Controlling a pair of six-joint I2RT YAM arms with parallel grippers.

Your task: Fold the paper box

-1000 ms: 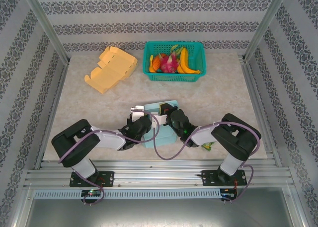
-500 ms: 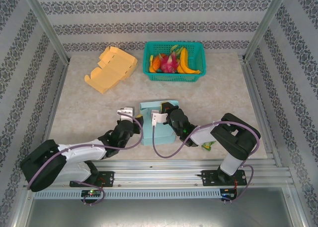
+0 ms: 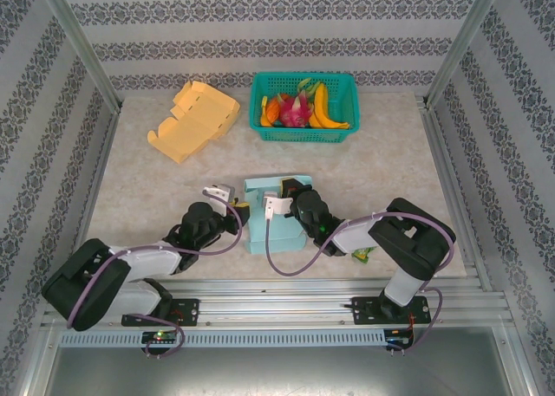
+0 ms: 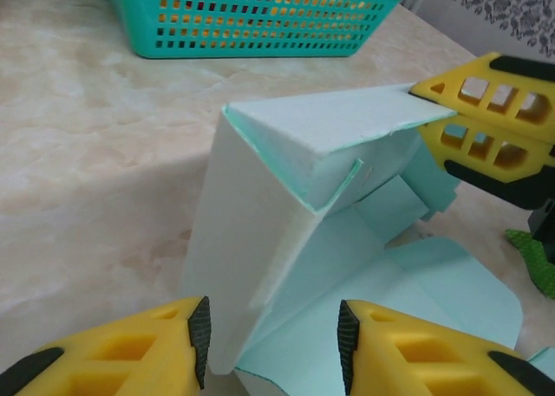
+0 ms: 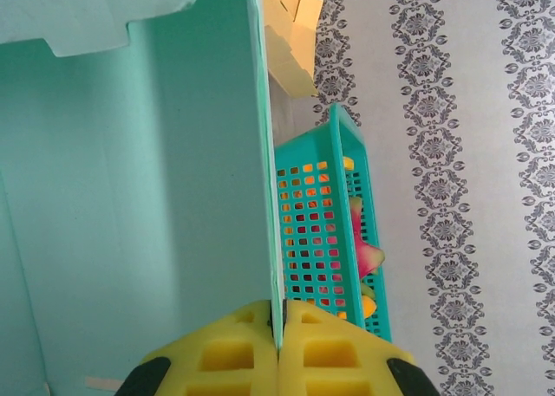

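The mint paper box (image 3: pixel 264 216) lies half folded near the table's front, one wall raised. My right gripper (image 3: pixel 283 191) is shut on the top edge of that raised wall (image 5: pixel 130 197); its yellow fingers (image 4: pixel 486 119) pinch the paper edge, seen end-on from the right wrist (image 5: pixel 277 314). My left gripper (image 3: pixel 243 211) sits at the box's left side, well above the table. Its jaws (image 4: pixel 273 340) stand open, with the lower corner of the pale outer wall (image 4: pixel 234 240) between the pads, close to the left pad and not pinched.
A teal basket (image 3: pixel 343 127) of fruit stands at the back centre. A flat yellow paper box (image 3: pixel 195 119) lies at the back left. A small green scrap (image 3: pixel 362 254) lies by the right arm. Metal rails border the table.
My left gripper has drawn back leftward from the middle of the box to its left wall, and the left arm has swung out to the left. The right gripper has held still on the wall.
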